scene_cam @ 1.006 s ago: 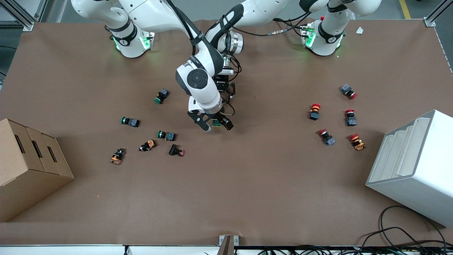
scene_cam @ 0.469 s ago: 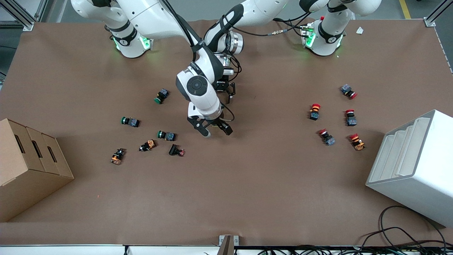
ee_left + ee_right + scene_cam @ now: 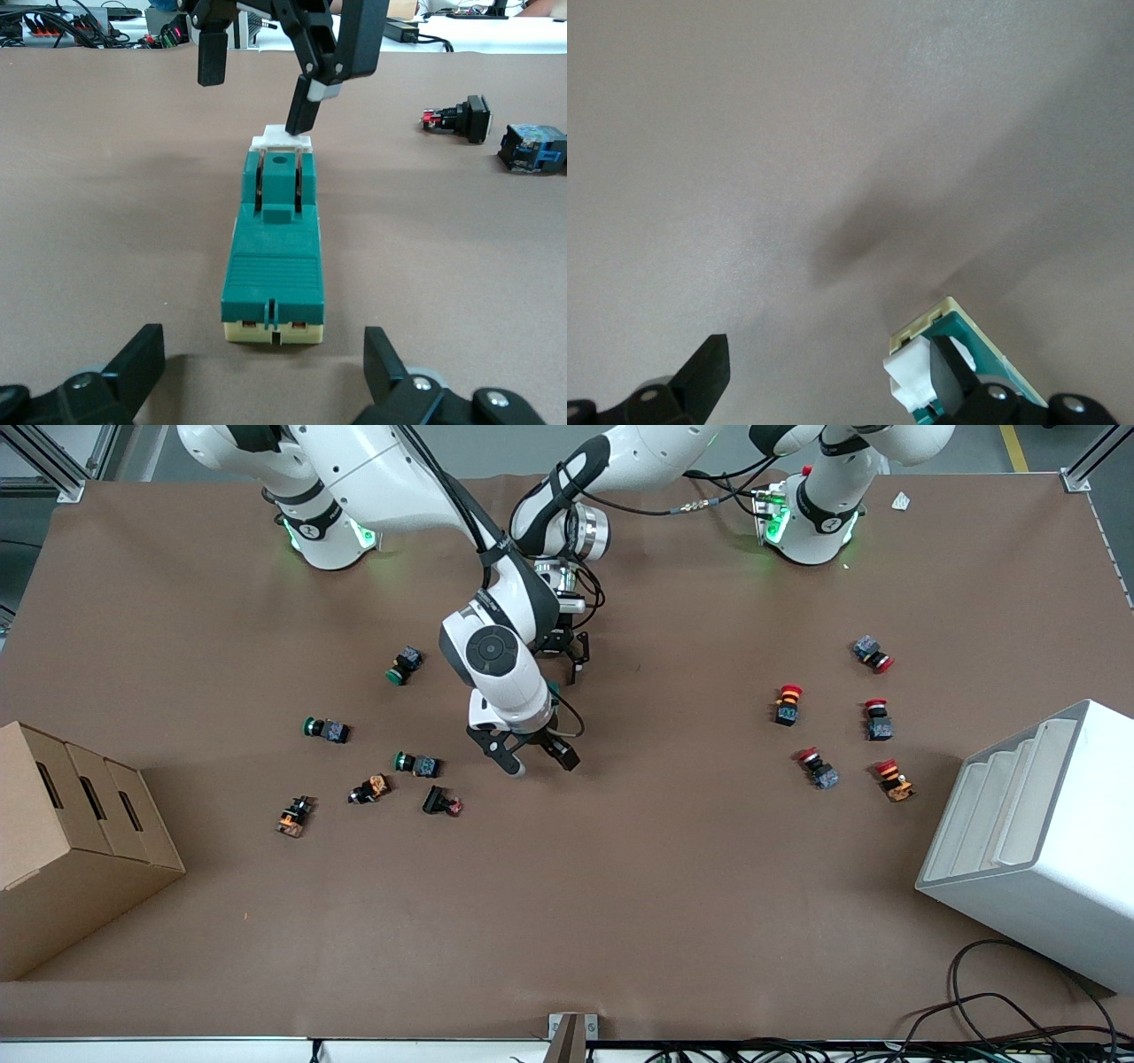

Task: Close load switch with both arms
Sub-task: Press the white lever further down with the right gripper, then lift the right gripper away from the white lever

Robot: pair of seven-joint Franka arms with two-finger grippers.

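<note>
The load switch (image 3: 273, 257), a dark green block on a cream base with a white lever (image 3: 283, 137) at one end, lies flat on the brown table. In the front view it is almost wholly hidden under the right arm's wrist. My left gripper (image 3: 261, 372) is open, low over the table just short of the switch's plain end, and also shows in the front view (image 3: 567, 666). My right gripper (image 3: 536, 760) is open at the lever end. One of its fingers (image 3: 948, 372) touches the white lever (image 3: 908, 376); the other stands clear.
Green-capped push buttons (image 3: 405, 664) (image 3: 326, 730) (image 3: 417, 763) and orange and black parts (image 3: 369, 788) (image 3: 441, 802) lie toward the right arm's end. Several red-capped buttons (image 3: 788, 704) lie toward the left arm's end. A cardboard box (image 3: 71, 841) and a white bin (image 3: 1036, 841) stand at the table's ends.
My right gripper has shifted a little toward the front camera; the green piece seen between its fingers no longer shows in the front view. The left arm has not moved.
</note>
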